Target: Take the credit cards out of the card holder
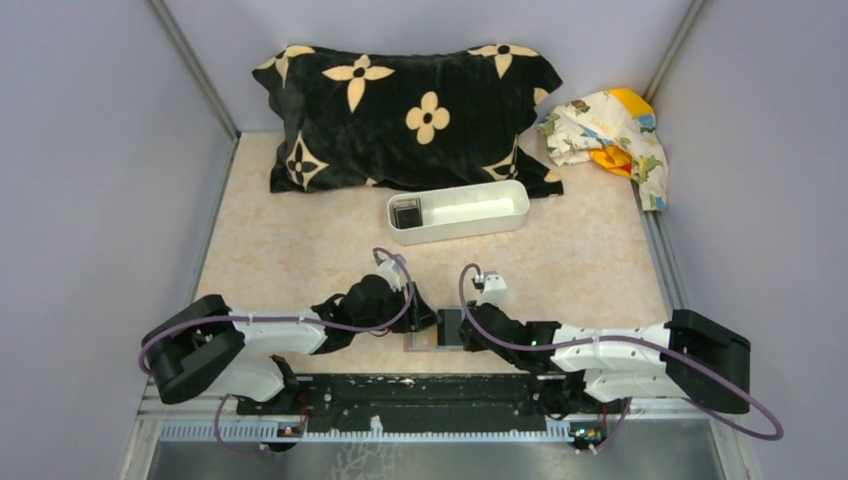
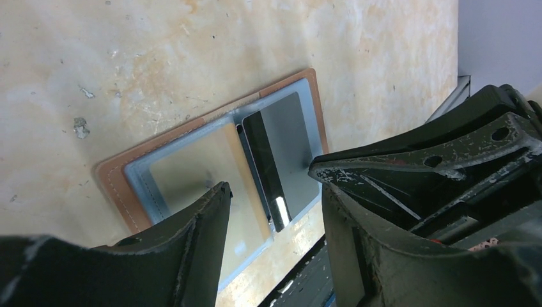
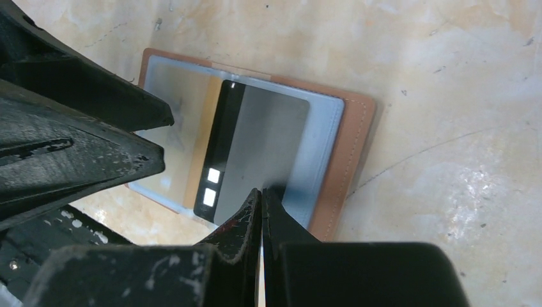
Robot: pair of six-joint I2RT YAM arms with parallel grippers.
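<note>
The holder [image 3: 355,147] lies open at the near edge of the table [image 1: 300,250], between both grippers, with a dark card [image 3: 268,141] and a tan card [image 2: 217,166] inside it. The right gripper [image 3: 262,195], fully closed, touches the dark card's edge, probably pinning it. The left gripper [image 2: 275,214] hovers with jaws apart, empty. Next, I think, it must catch one card's edge and slide it out. No writing is readable; the dark card shows only two white squares [image 3: 211,185].

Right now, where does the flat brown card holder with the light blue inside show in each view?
Top external: the card holder lies low centre, its middle showing between the grippers.
Left wrist: card holder centre, slanting lower left to upper right.
Right wrist: card holder centre, brown rim on the right.
Shared landmark: the dark grey card on its blue inside.
</note>
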